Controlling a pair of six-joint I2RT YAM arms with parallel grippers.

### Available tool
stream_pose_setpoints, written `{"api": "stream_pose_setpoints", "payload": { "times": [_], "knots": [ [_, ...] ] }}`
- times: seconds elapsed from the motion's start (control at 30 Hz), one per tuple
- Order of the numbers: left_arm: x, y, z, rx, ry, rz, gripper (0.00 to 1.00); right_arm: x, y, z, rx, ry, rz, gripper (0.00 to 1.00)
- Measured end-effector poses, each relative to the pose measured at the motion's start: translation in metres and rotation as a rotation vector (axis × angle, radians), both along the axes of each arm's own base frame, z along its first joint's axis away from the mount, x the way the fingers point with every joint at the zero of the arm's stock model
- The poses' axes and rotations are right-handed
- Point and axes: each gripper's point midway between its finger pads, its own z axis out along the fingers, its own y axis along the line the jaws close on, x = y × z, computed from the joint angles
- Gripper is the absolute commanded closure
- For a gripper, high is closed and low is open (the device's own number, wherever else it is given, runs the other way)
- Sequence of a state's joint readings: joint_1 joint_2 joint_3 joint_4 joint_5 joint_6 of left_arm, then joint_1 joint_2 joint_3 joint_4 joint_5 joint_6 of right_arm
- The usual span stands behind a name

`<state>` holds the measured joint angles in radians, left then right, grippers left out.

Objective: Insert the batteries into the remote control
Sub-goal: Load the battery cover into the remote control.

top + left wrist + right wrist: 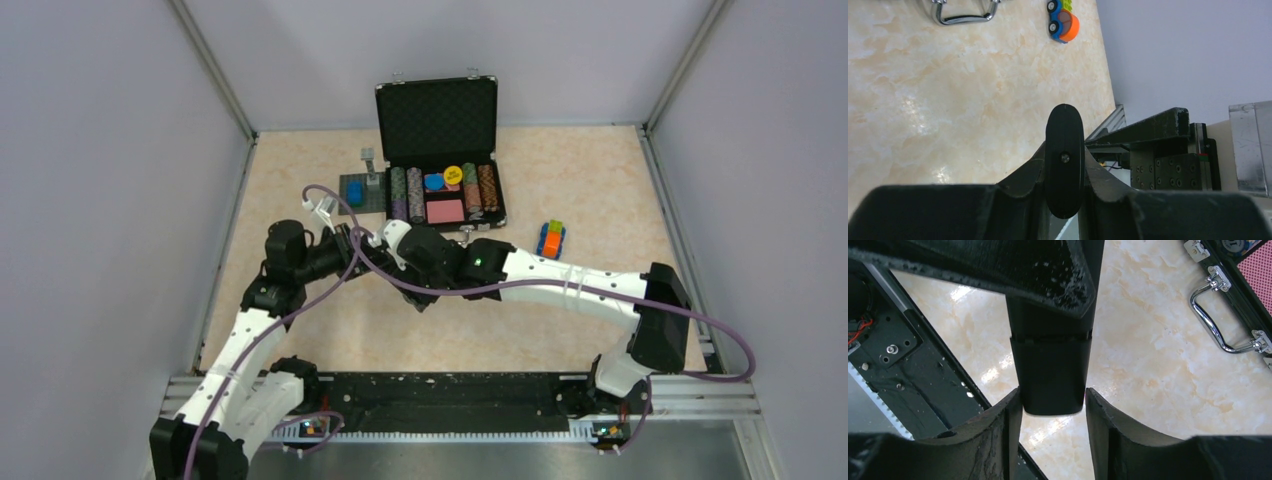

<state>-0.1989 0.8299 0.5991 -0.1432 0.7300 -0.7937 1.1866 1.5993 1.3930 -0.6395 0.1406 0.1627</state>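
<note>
The remote control (1064, 160) is a slim black bar seen end-on in the left wrist view, clamped between my left gripper's (1064, 167) fingers and held above the table. In the right wrist view its other end (1050, 372), with a seam across it, sits between the tips of my right gripper (1052, 395), which touch both its sides. In the top view the two grippers meet left of the table's middle, left (350, 245) and right (388, 240). The batteries are not in view.
An open black case (440, 120) of poker chips stands at the back, its chrome handle (1220, 315) near the grippers. A toy car (551, 239) lies to the right. A grey plate (362, 190) with a blue piece sits left of the case.
</note>
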Motion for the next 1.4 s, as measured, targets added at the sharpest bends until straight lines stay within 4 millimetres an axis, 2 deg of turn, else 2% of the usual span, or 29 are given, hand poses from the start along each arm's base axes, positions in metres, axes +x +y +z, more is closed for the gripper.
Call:
{"api": "stream_pose_setpoints", "payload": {
  "times": [0.17,0.33,0.5,0.63,0.9,1.0,1.1,1.23,1.4],
  "knots": [
    [-0.004,-0.003,0.004,-0.034,0.033,-0.019,1.0,0.002,0.001,0.002,0.007,-0.004,-0.015,0.44],
    [-0.006,-0.004,0.005,-0.043,0.044,-0.023,1.0,0.003,0.0,0.002,0.009,-0.004,-0.029,0.41],
    [-0.006,-0.003,0.005,-0.051,0.056,-0.023,1.0,0.005,0.002,0.009,0.021,-0.008,-0.045,0.31],
    [-0.008,-0.003,0.002,-0.05,0.083,-0.022,1.0,0.009,0.004,0.015,0.038,-0.008,-0.065,0.22],
    [-0.005,0.0,-0.006,-0.051,0.133,-0.008,1.0,0.01,0.002,0.02,0.074,0.038,-0.085,0.14],
    [-0.002,0.002,-0.006,-0.056,0.143,0.001,1.0,0.009,0.0,0.032,0.123,0.06,-0.091,0.14],
    [0.001,0.004,-0.003,-0.069,0.154,0.01,1.0,0.012,-0.003,0.06,0.228,0.08,-0.119,0.13],
    [0.006,0.007,0.006,-0.097,0.162,0.022,1.0,0.029,-0.026,0.103,0.401,0.08,-0.254,0.13],
    [0.016,0.011,0.029,-0.152,0.161,0.045,1.0,0.047,-0.066,0.135,0.608,0.077,-0.465,0.13]
  ]
}}
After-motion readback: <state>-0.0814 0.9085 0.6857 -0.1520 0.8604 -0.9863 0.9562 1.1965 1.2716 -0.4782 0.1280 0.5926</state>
